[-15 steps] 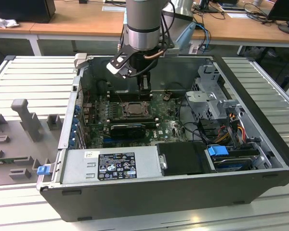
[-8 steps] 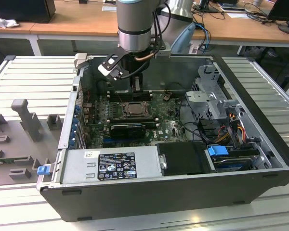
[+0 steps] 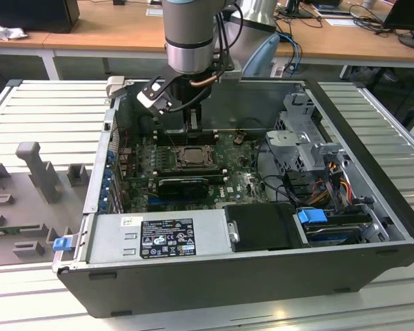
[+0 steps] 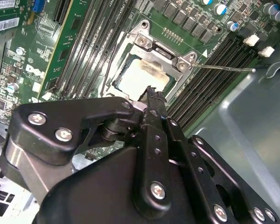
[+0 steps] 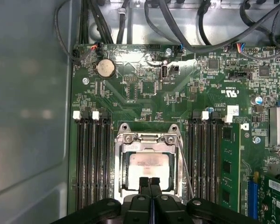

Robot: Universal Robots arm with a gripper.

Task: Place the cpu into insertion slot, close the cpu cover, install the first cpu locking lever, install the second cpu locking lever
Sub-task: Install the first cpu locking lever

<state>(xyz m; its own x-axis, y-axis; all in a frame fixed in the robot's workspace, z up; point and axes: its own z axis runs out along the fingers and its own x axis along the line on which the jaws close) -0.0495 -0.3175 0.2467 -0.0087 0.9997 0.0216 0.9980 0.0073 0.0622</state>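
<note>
The cpu [image 5: 147, 165] lies in the insertion slot [image 3: 191, 156], its pale silver face showing through the window of the cpu cover [image 5: 147, 138]. The cover's metal frame [image 4: 163, 53] lies flat over the chip. One thin wire locking lever [image 4: 224, 68] sticks out sideways from a corner of the socket, across the memory slots. The same kind of wire [image 5: 185, 163] runs along one side of the socket. My gripper [image 5: 149, 183] is shut with nothing in it, its tips [image 4: 152, 92] just above the edge of the cover.
Long black memory slots [image 5: 91, 158] flank the socket on both sides. A black graphics card [image 3: 183, 185] lies in front of it. Cables [image 5: 191, 28] hang near the case's back wall, a drive cage [image 3: 307, 148] stands on the exterior view's right, and a power supply [image 3: 159, 234] sits at the front.
</note>
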